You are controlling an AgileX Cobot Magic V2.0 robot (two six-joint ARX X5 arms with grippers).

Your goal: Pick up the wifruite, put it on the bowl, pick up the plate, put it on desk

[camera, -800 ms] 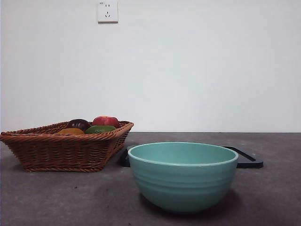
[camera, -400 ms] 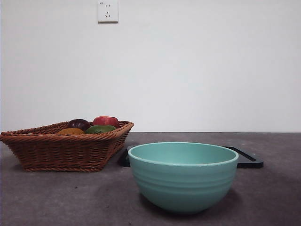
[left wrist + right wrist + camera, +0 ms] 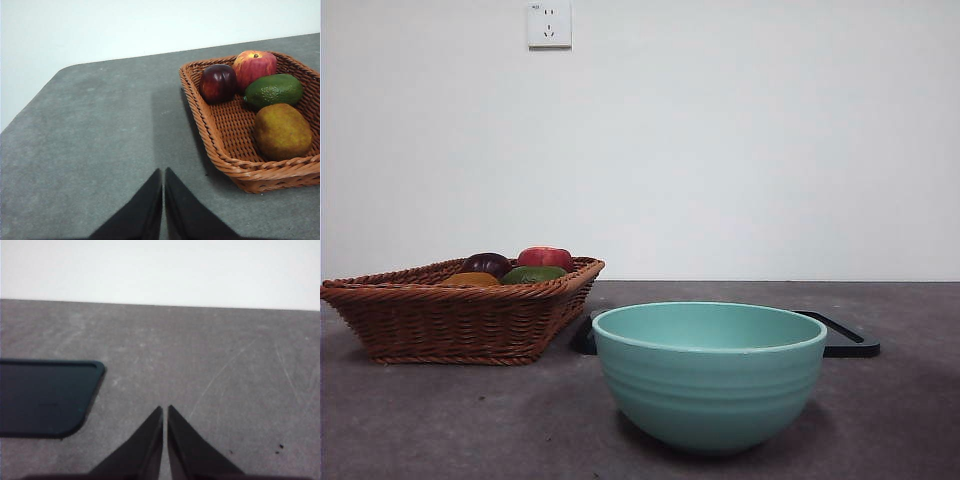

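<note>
The wifruite, a dull orange-brown fruit, lies in a wicker basket at the corner nearest my left gripper, which is shut, holds nothing and hangs over bare desk beside the basket. From the front, the wifruite barely tops the basket rim. The mint-teal bowl stands near the front with nothing showing above its rim. Behind it lies the flat black plate. A corner of the plate shows in the right wrist view, off to one side of my shut right gripper.
The basket stands left of the bowl and also holds a dark purple fruit, a red apple and a green fruit. The dark grey desk ends at a white wall.
</note>
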